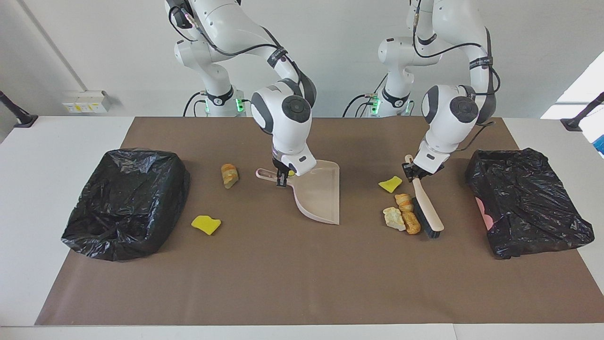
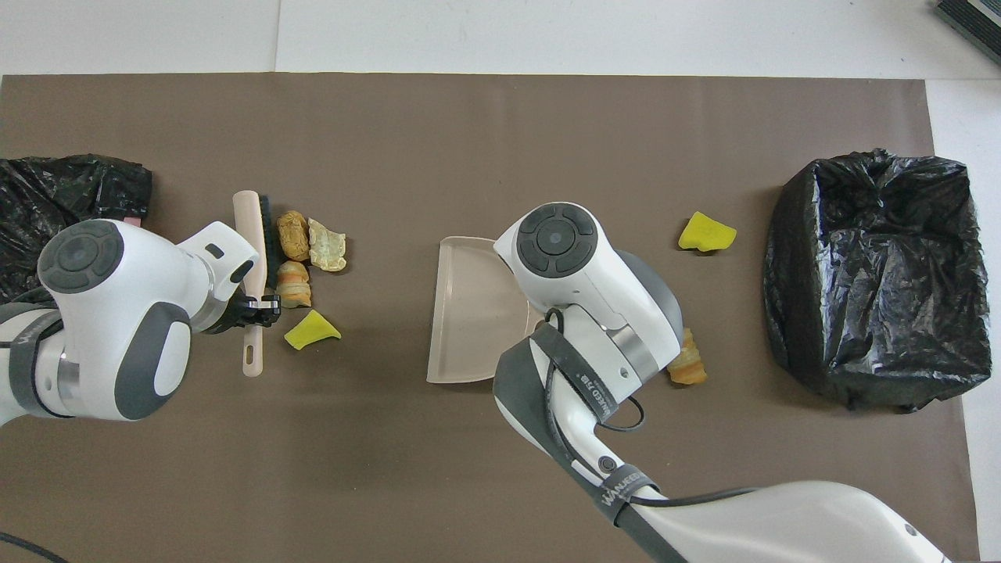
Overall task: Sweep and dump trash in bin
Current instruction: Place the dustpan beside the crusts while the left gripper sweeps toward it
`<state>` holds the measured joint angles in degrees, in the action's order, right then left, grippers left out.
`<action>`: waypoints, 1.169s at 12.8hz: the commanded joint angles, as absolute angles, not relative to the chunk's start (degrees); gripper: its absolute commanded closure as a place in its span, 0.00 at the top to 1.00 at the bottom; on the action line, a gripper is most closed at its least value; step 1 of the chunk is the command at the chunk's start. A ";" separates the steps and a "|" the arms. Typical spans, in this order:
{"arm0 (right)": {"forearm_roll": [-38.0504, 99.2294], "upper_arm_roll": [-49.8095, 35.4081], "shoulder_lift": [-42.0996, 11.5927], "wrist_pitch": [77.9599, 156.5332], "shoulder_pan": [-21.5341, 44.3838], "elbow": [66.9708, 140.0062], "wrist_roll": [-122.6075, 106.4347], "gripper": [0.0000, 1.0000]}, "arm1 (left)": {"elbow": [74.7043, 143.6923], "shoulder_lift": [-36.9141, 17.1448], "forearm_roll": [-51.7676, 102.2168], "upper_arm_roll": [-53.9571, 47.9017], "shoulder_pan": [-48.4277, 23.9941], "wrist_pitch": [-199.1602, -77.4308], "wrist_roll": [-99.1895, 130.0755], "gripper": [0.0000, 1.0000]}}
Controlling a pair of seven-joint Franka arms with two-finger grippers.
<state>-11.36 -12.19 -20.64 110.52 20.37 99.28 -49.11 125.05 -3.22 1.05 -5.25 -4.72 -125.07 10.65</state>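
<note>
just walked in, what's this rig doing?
Sweeping scraps. The left tool is shut on the brush handle, bristles against a cluster of trash. The right tool is shut on the dustpan handle mid-mat, its open edge facing that cluster. The pan looks empty. Black-bagged bins sit at both ends of the table.

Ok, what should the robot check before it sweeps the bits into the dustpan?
1. Left claw shut on pink-handled black-bristled brush: ok.
2. Right claw shut on beige plastic dustpan handle: ok.
3. Dustpan's open edge faces the tan-orange and yellow trash pile: ok.
4. Bristles beside the pile, on its side away from the dustpan: ok.
5. Dustpan lip flat on the brown mat: cannot tell.
6. Dustpan up against the pile: not ok, bare mat between.
</note>
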 commanded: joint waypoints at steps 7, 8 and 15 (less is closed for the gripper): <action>-17.76 -12.57 -18.01 117.51 21.45 105.12 -50.45 0.00 | 117.33 -10.55 -6.24 -5.36 -5.09 -121.82 8.00 0.00; -17.75 -12.57 -18.37 117.68 21.53 105.12 -50.45 0.00 | 117.68 -10.37 -6.07 -5.36 -6.14 -121.99 8.09 0.00; -17.67 -12.57 -20.04 120.41 22.15 104.94 -48.78 0.00 | 123.12 -7.04 -3.36 -5.71 -15.89 -123.31 8.17 0.00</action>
<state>-16.90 -12.20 -19.69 118.46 22.28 104.15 -49.15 120.01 -9.64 -4.89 -6.45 -12.69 -123.40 8.21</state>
